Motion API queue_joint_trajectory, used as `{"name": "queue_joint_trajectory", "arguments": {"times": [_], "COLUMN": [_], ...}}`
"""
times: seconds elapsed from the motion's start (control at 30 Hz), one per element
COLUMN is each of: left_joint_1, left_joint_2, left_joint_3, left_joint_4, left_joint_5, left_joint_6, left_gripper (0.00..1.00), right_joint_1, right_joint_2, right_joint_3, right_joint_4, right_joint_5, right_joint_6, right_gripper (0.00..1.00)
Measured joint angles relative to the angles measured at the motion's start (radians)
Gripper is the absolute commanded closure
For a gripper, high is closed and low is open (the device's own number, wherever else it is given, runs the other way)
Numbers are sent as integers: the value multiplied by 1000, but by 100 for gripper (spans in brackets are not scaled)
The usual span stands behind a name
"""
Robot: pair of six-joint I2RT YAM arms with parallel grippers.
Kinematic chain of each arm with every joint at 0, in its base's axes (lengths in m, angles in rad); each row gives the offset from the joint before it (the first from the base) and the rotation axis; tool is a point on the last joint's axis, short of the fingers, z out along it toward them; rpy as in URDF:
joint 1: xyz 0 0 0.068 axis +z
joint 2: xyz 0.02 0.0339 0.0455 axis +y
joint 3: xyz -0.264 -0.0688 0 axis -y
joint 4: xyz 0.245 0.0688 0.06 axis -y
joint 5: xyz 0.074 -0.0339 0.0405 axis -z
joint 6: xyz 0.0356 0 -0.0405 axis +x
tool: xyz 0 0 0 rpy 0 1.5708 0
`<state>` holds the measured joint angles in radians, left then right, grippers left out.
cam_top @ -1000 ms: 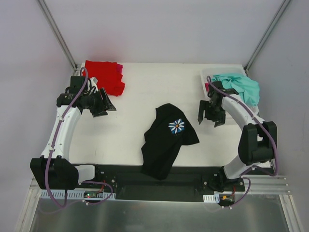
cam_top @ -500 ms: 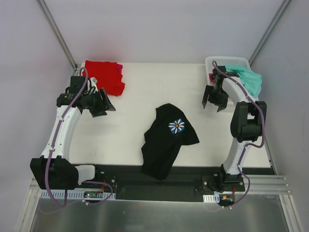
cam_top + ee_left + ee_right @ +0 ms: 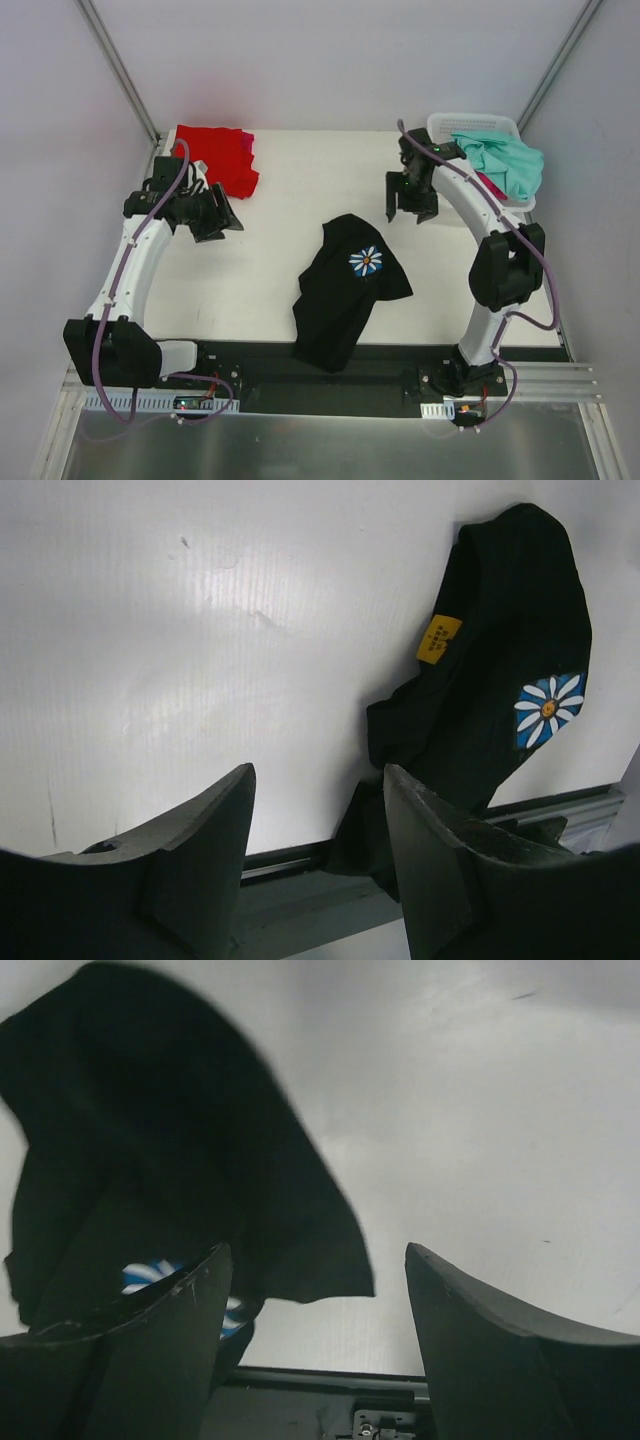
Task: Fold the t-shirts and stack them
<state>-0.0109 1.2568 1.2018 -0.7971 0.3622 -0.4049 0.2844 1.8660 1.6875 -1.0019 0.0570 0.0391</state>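
Observation:
A crumpled black t-shirt [image 3: 345, 285] with a daisy print lies mid-table, its lower end hanging over the near edge; it also shows in the left wrist view [image 3: 500, 650] and the right wrist view [image 3: 150, 1160]. A folded red t-shirt [image 3: 215, 155] with a magenta edge lies at the back left. A teal t-shirt [image 3: 500, 160] spills from the white basket [image 3: 470, 124] at the back right, pink cloth under it. My left gripper [image 3: 222, 215] hovers open and empty beside the red shirt. My right gripper [image 3: 408, 205] hovers open and empty above the bare table, left of the basket.
Bare white table [image 3: 300, 180] lies between the red t-shirt and the basket. A black rail [image 3: 330, 375] runs along the near edge, under the hanging end of the black shirt. Grey walls and slanted metal posts [image 3: 115, 70] close in the sides and back.
The right arm has swung toward the back and left, away from the basket's front, its jaws narrowing slightly. The left arm has barely shifted. The black and red shirts lie unchanged; the teal one has shifted toward the back and slightly right with the basket.

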Motion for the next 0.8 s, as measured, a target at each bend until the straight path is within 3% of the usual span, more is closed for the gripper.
{"name": "queue_joint_trajectory", "arguments": {"times": [0.17, 0.4, 0.6, 0.8], "left_joint_1": [-101, -244, -250, -250], "left_joint_2": [72, 279, 337, 336], "left_joint_3": [-2, 8, 11, 11], "left_joint_4": [39, 96, 136, 140], "left_joint_5": [-9, -31, -30, -32], "left_joint_6": [-6, -58, -83, -86], "left_gripper": [47, 47, 48, 47], "right_joint_1": [162, 188, 187, 188], "right_joint_2": [-61, -68, -70, -65], "right_joint_3": [-1, -66, -206, -220], "right_joint_4": [-4, 6, 34, 67], "right_joint_5": [-34, -38, -46, -94], "right_joint_6": [3, 6, 6, 7], "right_gripper": [28, 33, 35, 35]}}
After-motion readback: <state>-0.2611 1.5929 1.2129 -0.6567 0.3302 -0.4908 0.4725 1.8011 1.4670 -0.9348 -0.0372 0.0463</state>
